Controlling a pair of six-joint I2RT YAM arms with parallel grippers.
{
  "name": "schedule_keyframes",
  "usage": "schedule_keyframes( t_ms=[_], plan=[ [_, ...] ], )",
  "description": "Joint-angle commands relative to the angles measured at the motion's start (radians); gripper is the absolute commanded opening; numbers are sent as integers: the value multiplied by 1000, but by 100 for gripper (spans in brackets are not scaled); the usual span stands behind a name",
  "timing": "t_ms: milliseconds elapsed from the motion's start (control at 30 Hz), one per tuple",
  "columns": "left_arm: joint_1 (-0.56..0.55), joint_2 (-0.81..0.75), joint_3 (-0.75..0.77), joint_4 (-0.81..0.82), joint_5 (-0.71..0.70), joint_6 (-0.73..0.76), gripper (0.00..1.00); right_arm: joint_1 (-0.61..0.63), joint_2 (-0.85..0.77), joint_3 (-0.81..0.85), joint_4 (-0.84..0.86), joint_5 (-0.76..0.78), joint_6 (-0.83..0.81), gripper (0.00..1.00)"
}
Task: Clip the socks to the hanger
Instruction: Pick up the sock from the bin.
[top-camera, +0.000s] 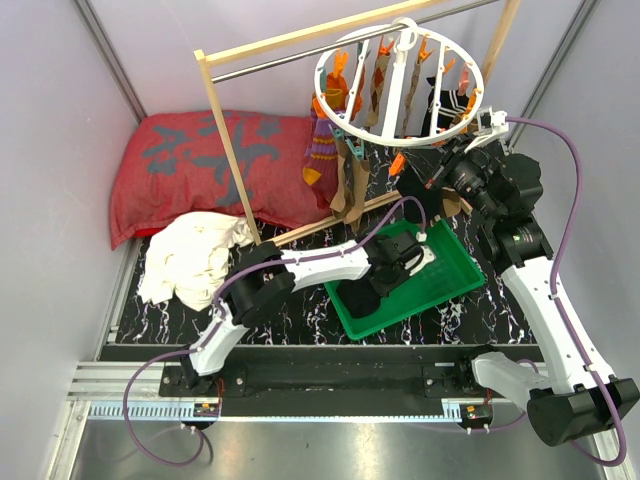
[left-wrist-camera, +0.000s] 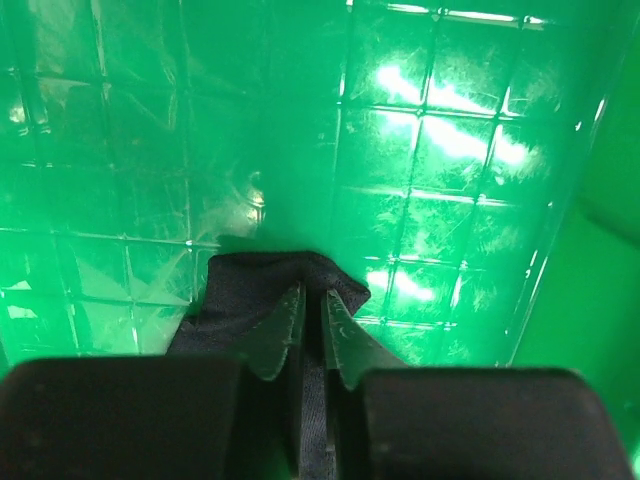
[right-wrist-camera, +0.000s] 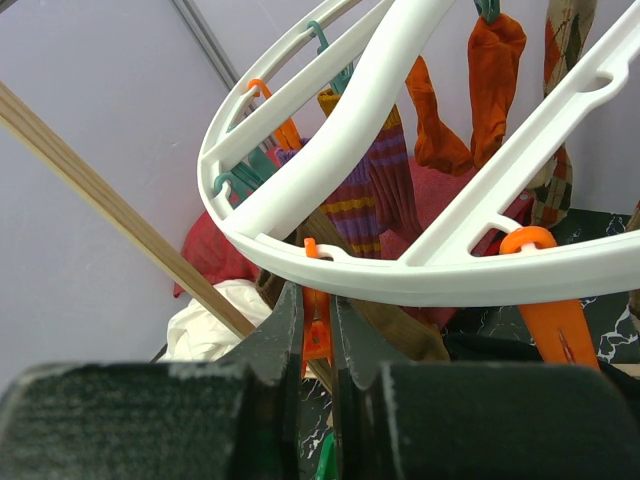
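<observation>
Black sock (left-wrist-camera: 245, 290) is clamped tight in the left gripper (left-wrist-camera: 313, 297). Orange clip (right-wrist-camera: 316, 340) is squeezed by the right gripper (right-wrist-camera: 316, 300), with the hanger (right-wrist-camera: 430, 275) just above. Sock's best lifted slowly, tbh.

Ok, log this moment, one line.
left gripper: shut on dark fabric sock in green plastic tray | right gripper: shut on orange clip of round white plastic hanger
</observation>
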Motion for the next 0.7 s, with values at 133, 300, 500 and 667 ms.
schedule_keyframes(
  t_ms=[133,300,500,667],
  plan=[
    [11,-190,-43,67,19,-22,8,1,-20,4,4,6,-16,11],
    [42,-400,-168,217,-2,-72,7,3,-25,5,4,11,-14,11],
    [83,-635,-392,493,-36,-107,5,3,-20,11,4,11,-8,11],
    [103,-767,-550,765,-56,-119,4,0,-23,14,4,5,-2,11]
  ],
)
